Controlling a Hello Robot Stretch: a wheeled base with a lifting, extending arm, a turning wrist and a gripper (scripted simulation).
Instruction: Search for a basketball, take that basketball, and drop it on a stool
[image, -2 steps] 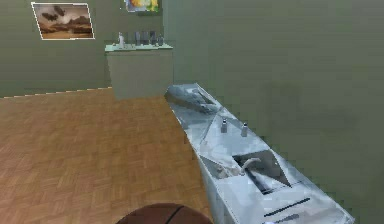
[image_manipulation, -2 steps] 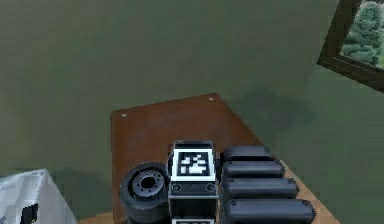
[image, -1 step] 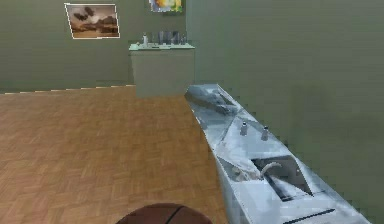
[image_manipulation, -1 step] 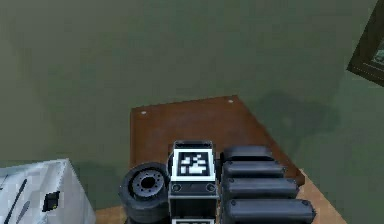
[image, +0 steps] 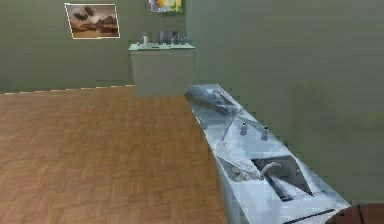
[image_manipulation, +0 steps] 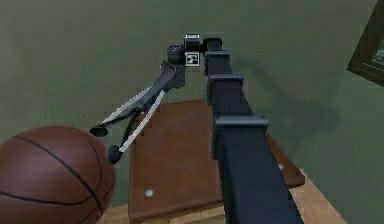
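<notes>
Green walls back one basketball (image_manipulation: 50, 180) at the fingertips of the gripper (image_manipulation: 106, 143), just below them toward the arm side view's left. The ball's underside is cut off, so whether the gripper holds it cannot be told. One brown wooden top (image_manipulation: 185, 150) lies beneath the gripper and the arm (image_manipulation: 240, 130). One framed picture (image_manipulation: 368, 55) hangs well to the gripper's right. The forward view shows one steel counter (image: 250, 150), one cabinet (image: 162, 70) and two wall pictures (image: 92, 20).

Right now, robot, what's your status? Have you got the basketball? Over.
Hand out at the basketball. Can't tell if it's held. Brown wooden top just to the right of the ball.
</notes>
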